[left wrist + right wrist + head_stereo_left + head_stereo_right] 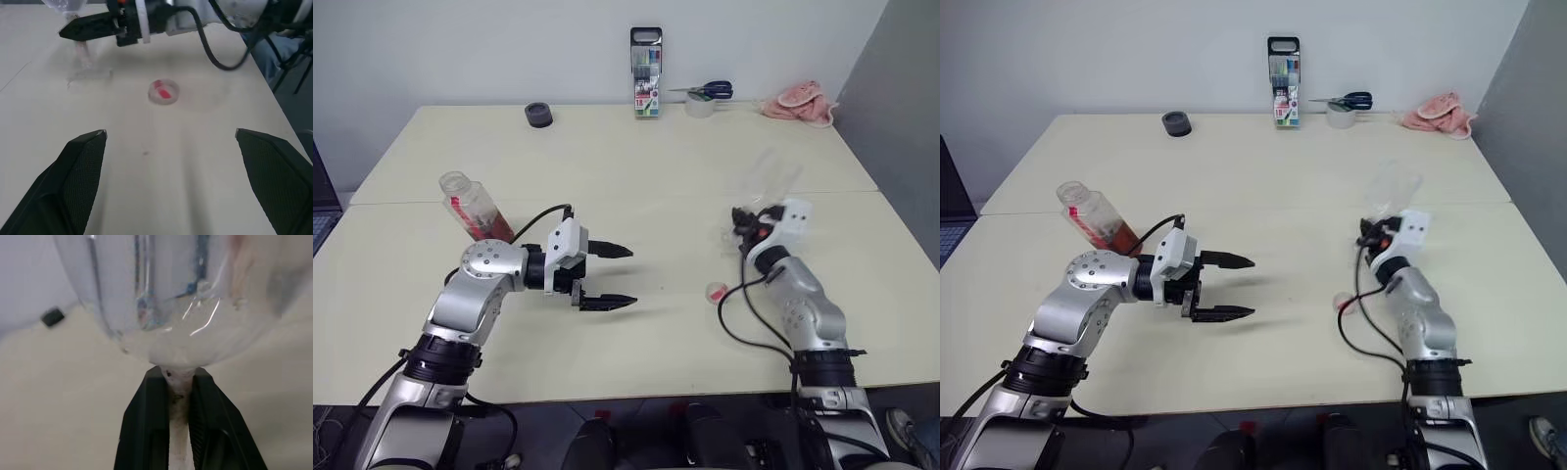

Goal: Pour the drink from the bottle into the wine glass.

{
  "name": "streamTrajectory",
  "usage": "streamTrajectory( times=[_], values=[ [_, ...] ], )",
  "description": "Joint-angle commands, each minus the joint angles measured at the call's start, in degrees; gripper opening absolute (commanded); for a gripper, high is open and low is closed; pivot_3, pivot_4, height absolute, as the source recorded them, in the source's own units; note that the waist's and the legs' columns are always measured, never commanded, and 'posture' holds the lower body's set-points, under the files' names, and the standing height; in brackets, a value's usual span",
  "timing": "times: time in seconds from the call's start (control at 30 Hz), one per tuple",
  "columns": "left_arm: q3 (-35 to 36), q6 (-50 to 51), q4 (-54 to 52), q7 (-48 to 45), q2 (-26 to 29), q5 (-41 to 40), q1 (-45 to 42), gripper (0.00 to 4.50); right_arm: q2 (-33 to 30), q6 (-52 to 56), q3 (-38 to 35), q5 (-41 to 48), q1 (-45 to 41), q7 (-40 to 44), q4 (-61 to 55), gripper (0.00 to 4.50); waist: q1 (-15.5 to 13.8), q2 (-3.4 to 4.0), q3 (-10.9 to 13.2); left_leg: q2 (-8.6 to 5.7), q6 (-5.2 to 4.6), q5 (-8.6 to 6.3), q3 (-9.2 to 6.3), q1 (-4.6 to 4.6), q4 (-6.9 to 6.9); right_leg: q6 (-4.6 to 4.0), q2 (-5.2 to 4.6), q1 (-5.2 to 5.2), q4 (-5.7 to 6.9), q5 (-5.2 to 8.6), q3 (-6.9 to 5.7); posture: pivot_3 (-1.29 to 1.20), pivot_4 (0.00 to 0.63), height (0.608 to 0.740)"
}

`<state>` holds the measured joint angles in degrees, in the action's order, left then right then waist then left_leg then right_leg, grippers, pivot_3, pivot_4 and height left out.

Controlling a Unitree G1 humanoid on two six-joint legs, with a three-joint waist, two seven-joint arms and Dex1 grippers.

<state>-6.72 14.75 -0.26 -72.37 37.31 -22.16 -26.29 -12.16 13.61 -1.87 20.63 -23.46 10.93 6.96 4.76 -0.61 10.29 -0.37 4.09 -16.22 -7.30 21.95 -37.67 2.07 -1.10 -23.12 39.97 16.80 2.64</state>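
Along the tabletop's (607, 166) far edge, a black roll (538, 115), scissors (710, 91) and pink cloth (798, 103) flank the marker case (646, 73).

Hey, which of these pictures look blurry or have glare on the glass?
Right wrist view: the wine glass sits close and soft, with bright streaks of glare. Left wrist view: its base is a faint blur. Head views: the glass looks smeared.

In the right wrist view we see the right tool (182, 426) clamped on the stem of the wine glass (171, 298), with its two black fingers (146, 431) pressed against the stem from either side, just below the bowl. The rounded clear bowl rises above the fingers. Behind it we see the pale desk (58, 396) and a small dark object (52, 317) near the wall.
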Motion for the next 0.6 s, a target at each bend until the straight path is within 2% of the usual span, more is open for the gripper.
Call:
streamTrajectory(
  times=[0.03, 0.3, 0.37, 0.43, 0.6],
  values=[
    [2.9, 1.3, -3.7, 3.6, 0.6, -0.5, 2.1, 4.5, -1.7, -5.0, 8.3, -10.6, 4.0, 2.7, 2.3, 0.21, 0.0, -0.02, 0.0, 0.01, 0.0, 0.0, 0.01, -0.02, -0.02, 0.0, 0.0, 0.03, 0.0, 0.0, 0.0, 0.0, 0.15, 0.74],
    [7.8, 3.6, -8.0, 13.0, 0.8, 0.2, 11.1, 4.5, -0.4, -9.3, 10.7, -16.4, 4.4, 6.3, 7.9, 0.21, 0.1, -0.21, -0.2, 0.12, 0.0, 0.0, 0.03, -0.28, 0.04, -0.02, 0.05, 0.21, 0.0, 0.02, 0.01, 0.0, 0.15, 0.74],
    [9.5, 4.6, -10.1, 14.9, 1.2, -0.3, 13.9, 4.5, 0.0, -10.6, 9.8, -16.7, 2.4, 6.9, 8.7, 0.21, 0.1, -0.29, -0.2, 0.12, 0.0, 0.0, 0.03, -0.56, 0.22, -0.05, 0.05, 0.48, -0.08, 0.03, 0.0, 0.0, 0.15, 0.74],
    [11.7, 5.8, -12.4, 16.6, 1.9, -1.0, 16.8, 4.5, 1.0, -10.9, 9.1, -15.4, -0.2, 8.5, 8.2, 0.21, 0.3, -0.33, -0.2, 0.16, 0.0, 0.0, 0.11, -1.29, 0.71, -0.08, 0.02, 1.1, -0.45, 0.06, 0.04, 0.0, 0.15, 0.74],
    [18.1, 8.7, -17.3, 20.0, 3.4, -3.2, 23.1, 4.5, 5.7, -10.3, 10.6, -13.0, -7.6, 14.7, 9.2, 0.21, 0.7, -0.28, -0.1, 0.38, 0.0, 0.0, 0.16, -1.2, 0.76, -0.11, 0.2, 0.9, -0.43, 0.07, 0.07, 0.0, 0.15, 0.74]
  ],
)
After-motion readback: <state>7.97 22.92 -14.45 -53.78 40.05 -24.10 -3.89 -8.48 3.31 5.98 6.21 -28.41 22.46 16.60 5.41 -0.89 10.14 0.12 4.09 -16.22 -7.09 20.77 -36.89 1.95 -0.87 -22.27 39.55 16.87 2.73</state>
